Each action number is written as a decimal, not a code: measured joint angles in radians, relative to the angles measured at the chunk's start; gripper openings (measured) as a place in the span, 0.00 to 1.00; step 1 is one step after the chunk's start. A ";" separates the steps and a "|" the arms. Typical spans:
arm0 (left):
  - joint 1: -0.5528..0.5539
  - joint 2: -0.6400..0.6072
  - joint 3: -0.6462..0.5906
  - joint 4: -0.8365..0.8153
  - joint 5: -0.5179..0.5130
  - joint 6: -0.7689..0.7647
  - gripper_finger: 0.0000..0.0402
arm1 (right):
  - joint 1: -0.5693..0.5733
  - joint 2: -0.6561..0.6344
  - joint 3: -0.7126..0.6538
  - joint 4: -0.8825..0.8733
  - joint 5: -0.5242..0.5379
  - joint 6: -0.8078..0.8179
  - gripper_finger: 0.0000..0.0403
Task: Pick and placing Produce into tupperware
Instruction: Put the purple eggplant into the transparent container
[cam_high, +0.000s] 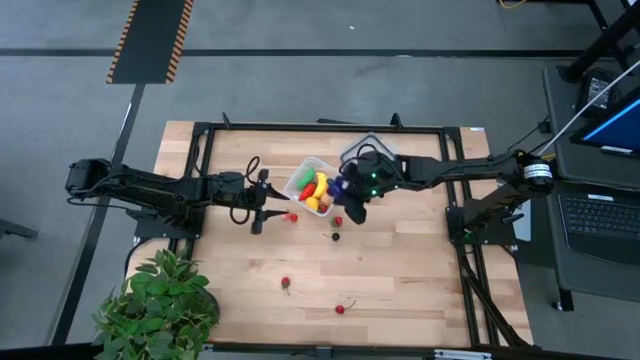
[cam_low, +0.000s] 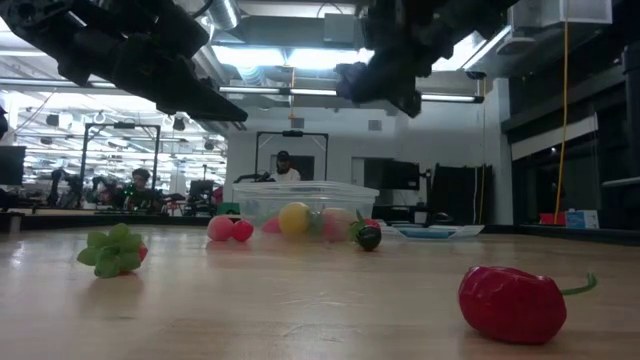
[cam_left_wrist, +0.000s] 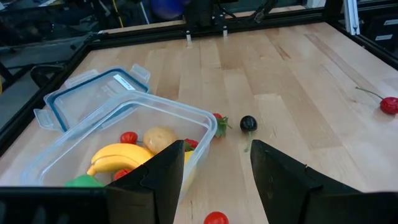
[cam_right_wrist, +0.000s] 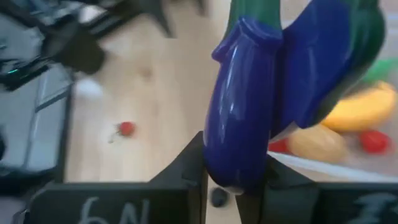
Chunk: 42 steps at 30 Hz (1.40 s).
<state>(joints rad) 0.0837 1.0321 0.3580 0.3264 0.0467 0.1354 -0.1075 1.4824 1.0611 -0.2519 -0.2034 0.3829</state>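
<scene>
The tupperware (cam_high: 312, 185) is a clear square tub mid-table, holding a banana (cam_left_wrist: 118, 155), a tan piece and small red pieces. My right gripper (cam_high: 352, 205) hovers at the tub's right side, shut on a blue-purple eggplant (cam_right_wrist: 242, 112) with a green cap. My left gripper (cam_left_wrist: 214, 180) is open and hangs above the table just left of the tub. Loose produce lies on the wood: a red piece (cam_high: 292, 216), a strawberry (cam_left_wrist: 217, 122), a dark round piece (cam_left_wrist: 248, 123), another strawberry (cam_high: 286, 284) and a cherry (cam_high: 341, 308). My right gripper pinches the eggplant's rounded blue end (cam_right_wrist: 233, 168) between its two fingers (cam_right_wrist: 189, 171). The eggplant runs forward along the fingers, its green cap farthest from them. It is lifted clear, above the table next to the tub's rim.
The flat clear lid with a blue rim (cam_high: 365, 150) lies just beyond the tub. A leafy potted plant (cam_high: 160, 300) stands at the near left corner. A black frame runs along the table edges. Bare wood lies toward the near and right sides.
</scene>
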 joint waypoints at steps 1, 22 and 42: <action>0.000 0.000 0.000 0.000 0.000 -0.003 0.45 | 0.009 0.000 0.000 0.014 -0.010 -0.015 0.13; 0.000 0.000 0.000 0.007 0.000 -0.030 0.44 | 0.007 0.003 -0.217 0.355 -0.116 -0.074 0.13; 0.000 0.000 0.000 0.007 0.000 -0.077 0.44 | -0.085 0.023 -0.191 0.283 -0.168 -0.107 0.13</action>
<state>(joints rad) 0.0837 1.0317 0.3580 0.3335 0.0466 0.0586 -0.1925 1.5056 0.8703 0.0310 -0.3714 0.2762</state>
